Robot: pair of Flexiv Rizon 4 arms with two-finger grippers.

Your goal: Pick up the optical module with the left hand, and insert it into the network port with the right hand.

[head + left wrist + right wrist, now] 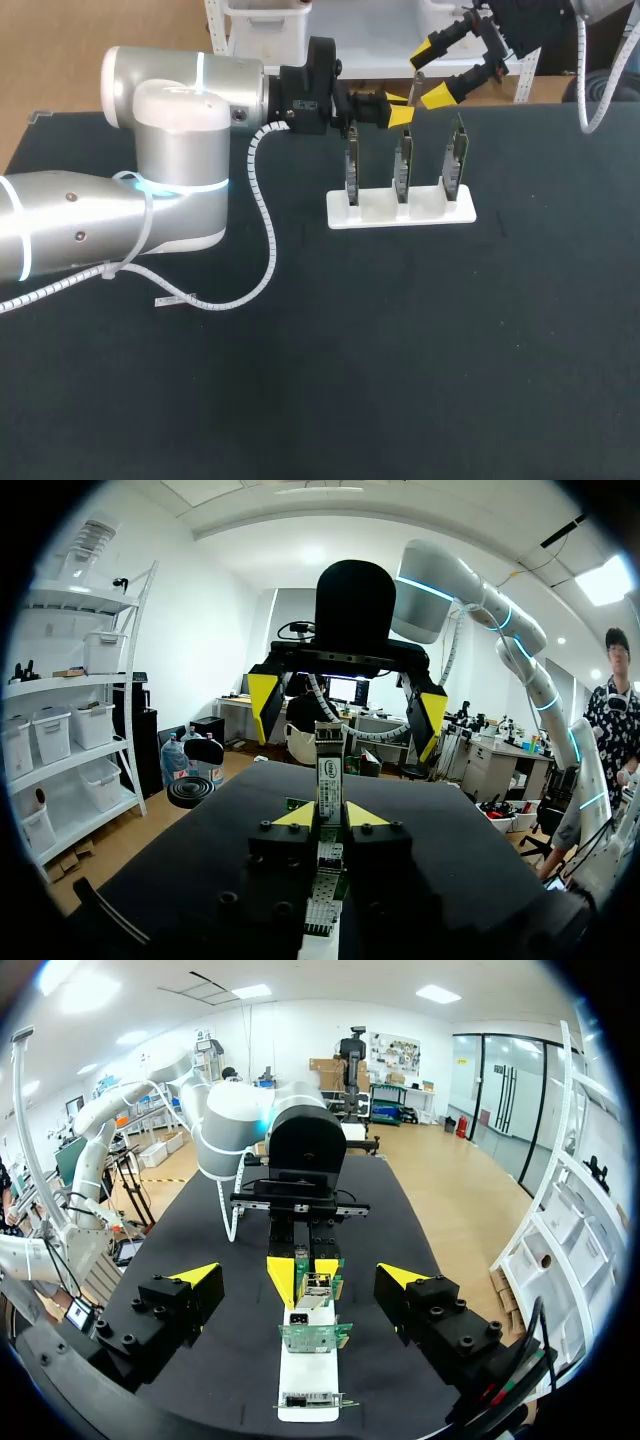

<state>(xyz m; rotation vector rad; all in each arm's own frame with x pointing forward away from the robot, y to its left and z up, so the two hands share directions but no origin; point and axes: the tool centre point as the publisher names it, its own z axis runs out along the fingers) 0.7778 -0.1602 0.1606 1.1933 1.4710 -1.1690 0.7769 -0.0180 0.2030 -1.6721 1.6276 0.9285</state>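
My left gripper (329, 816) is shut on the optical module (328, 772), a slim silver bar with a label that sticks out ahead of its yellow tips. In the head view the left gripper (402, 112) hovers over the back of the white stand (385, 211). The stand holds three upright green boards with network ports (403, 165). My right gripper (440, 70) hangs open just beyond, facing the left one. In the right wrist view the module (316, 1287) lies ahead between the wide-apart right fingertips (196, 1275), untouched by them. The boards (312, 1335) stand below it.
The black tabletop (400, 350) spreads wide in front of the stand. My left arm's thick silver links (170, 150) and its white coiled cable (265, 215) lie over the table's left side.
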